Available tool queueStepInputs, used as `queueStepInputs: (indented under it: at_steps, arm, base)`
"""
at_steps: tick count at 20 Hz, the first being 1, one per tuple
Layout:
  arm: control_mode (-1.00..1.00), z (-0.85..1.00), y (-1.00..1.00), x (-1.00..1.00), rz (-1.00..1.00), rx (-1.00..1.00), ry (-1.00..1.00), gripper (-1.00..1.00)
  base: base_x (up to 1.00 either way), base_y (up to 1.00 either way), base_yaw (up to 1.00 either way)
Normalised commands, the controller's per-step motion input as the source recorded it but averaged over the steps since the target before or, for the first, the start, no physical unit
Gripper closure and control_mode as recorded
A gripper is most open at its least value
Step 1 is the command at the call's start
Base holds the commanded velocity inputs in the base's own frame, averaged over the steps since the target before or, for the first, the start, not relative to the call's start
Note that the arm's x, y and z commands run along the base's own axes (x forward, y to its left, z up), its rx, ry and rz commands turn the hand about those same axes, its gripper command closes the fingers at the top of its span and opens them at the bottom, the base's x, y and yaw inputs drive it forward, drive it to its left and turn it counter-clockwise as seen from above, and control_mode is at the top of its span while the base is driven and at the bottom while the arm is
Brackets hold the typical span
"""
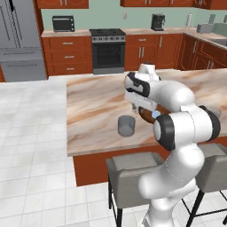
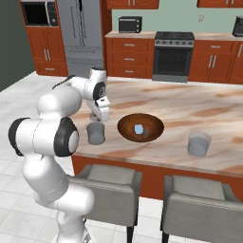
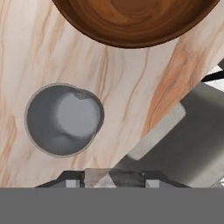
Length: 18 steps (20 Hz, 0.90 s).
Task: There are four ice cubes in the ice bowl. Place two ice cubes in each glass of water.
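The dark brown ice bowl point(image 2: 141, 127) sits on the marble island with one pale blue ice cube point(image 2: 139, 129) showing inside it. One grey glass of water point(image 2: 96, 133) stands left of the bowl and the other glass point(image 2: 199, 144) to its right. My gripper point(image 2: 102, 117) hangs just above and behind the left glass. In the hand view that glass point(image 3: 63, 119) lies below-left and the bowl's rim point(image 3: 131, 35) is at the top. A small pale ice cube point(image 3: 98, 177) sits between my fingertips, with the gripper point(image 3: 107, 180) shut on it.
Two grey stools point(image 2: 107, 182) stand against the island's near edge point(image 2: 142, 161), and one stool seat point(image 3: 183, 144) shows in the hand view. My own arm hides part of the bowl point(image 1: 148, 116) in the left base view. Cabinets and the stove are far behind.
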Motion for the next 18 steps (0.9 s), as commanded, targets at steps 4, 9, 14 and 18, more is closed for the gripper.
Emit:
queueStepInputs:
  at_steps: [4, 9, 14, 18]
  arm:
    - [-1.0, -0.47, 0.25, 0.09, 0.0, -0.09, -0.09, 1.0]
    - [-1.0, -0.34, 0.17, 0.16, 0.0, -0.07, -0.03, 1.0]
    - [-1.0, -0.01, 0.0, 0.34, 0.02, 0.0, 0.0, 1.0]
    - [-1.0, 0.0, 0.0, 0.39, 0.05, 0.0, 0.01, 1.0]
  base:
    - [0.0, 0.0, 0.0]
    - [0.0, 0.0, 0.0]
    - [0.0, 0.0, 0.0]
    - [0.0, 0.0, 0.0]
